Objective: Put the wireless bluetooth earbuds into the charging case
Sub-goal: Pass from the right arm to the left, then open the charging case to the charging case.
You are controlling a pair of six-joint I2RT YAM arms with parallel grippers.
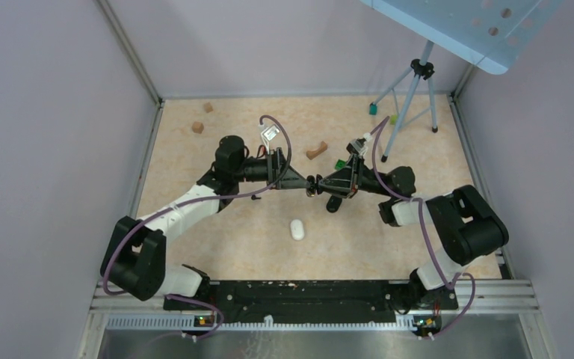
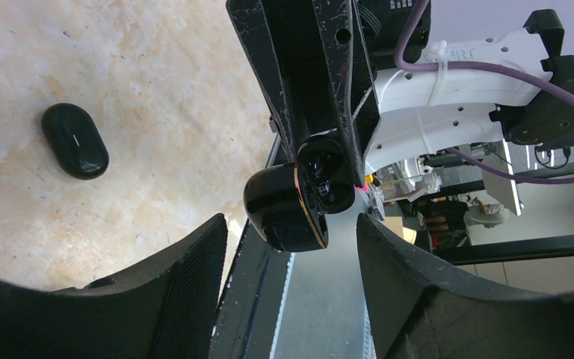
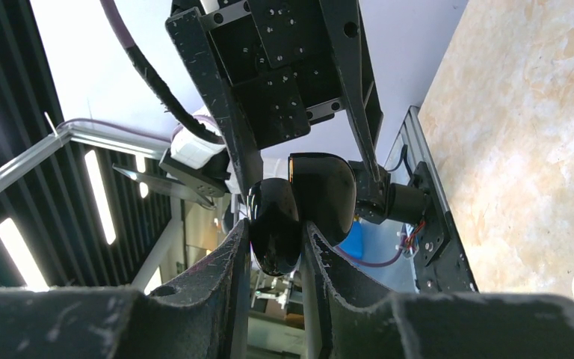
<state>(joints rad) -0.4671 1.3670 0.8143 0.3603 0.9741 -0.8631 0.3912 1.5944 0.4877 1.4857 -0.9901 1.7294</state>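
Observation:
The charging case (image 2: pixel 288 202) is glossy black with a gold rim and hangs open in mid-air over the table's middle. My right gripper (image 3: pixel 276 228) is shut on one half of the case (image 3: pixel 275 224), and the other half sticks out past its right finger. My left gripper (image 2: pixel 291 224) faces it head-on and is open, with the case just past its fingertips and touching neither pad. In the top view the left gripper (image 1: pixel 305 182) and the right gripper (image 1: pixel 321 185) meet tip to tip. A small black oval piece (image 2: pixel 75 140) lies on the table; I cannot tell whether it is an earbud.
A white oval object (image 1: pixel 297 229) lies on the table in front of the grippers. Wooden blocks (image 1: pixel 197 127) sit at the far left, with a brown curved piece (image 1: pixel 316 150) and a green block (image 1: pixel 339 162) behind the grippers. A tripod (image 1: pixel 411 97) stands at the far right.

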